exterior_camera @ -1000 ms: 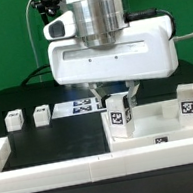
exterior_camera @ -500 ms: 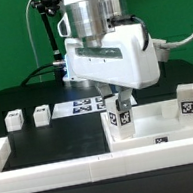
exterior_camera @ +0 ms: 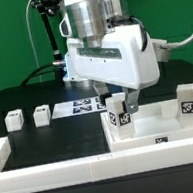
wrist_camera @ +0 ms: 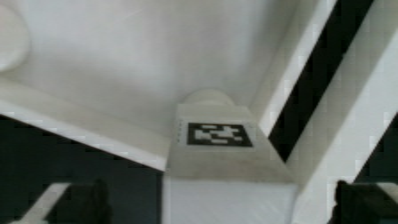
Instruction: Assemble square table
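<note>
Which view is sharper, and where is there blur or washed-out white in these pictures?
Exterior view: sharp and evenly lit, the tag on the leg under the arm is distinct, but the white table top blends into the white rail. Wrist view: out of focus, the leg's tag is fuzzy, the fingers are dark smears, white surfaces show little detail.

A: What's where on your bench?
B: You've got the table top (exterior_camera: pixel 162 125) lower right, inner leg (exterior_camera: pixel 119 119) and corner leg (exterior_camera: pixel 187 100) standing on it. Loose leg (exterior_camera: pixel 14 120) and second loose leg (exterior_camera: pixel 41 115) mid-left, side by side. Marker board (exterior_camera: pixel 79 106) between.
</note>
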You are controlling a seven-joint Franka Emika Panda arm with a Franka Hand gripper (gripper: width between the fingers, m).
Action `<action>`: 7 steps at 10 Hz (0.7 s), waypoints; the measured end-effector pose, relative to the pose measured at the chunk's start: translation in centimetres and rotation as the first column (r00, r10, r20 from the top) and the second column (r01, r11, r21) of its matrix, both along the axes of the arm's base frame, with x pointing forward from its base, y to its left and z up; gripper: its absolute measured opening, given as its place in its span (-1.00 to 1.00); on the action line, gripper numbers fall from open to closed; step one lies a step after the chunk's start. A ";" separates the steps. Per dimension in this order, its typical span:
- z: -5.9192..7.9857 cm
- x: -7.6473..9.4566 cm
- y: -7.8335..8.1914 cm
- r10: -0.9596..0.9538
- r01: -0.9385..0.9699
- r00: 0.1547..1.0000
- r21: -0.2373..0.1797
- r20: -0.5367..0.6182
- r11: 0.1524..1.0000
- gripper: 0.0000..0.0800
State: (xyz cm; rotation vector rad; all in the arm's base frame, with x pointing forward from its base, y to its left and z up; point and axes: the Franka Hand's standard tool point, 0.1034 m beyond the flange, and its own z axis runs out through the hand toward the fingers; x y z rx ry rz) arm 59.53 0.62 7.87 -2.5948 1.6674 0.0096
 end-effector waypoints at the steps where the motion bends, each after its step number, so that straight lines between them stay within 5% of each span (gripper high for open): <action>1: 0.0 0.0 0.0 0.085 -0.085 0.996 -0.002 0.004 0.996 0.58; 7: -0.1 -0.1 0.5 0.627 -0.626 0.779 -0.025 0.025 0.779 0.62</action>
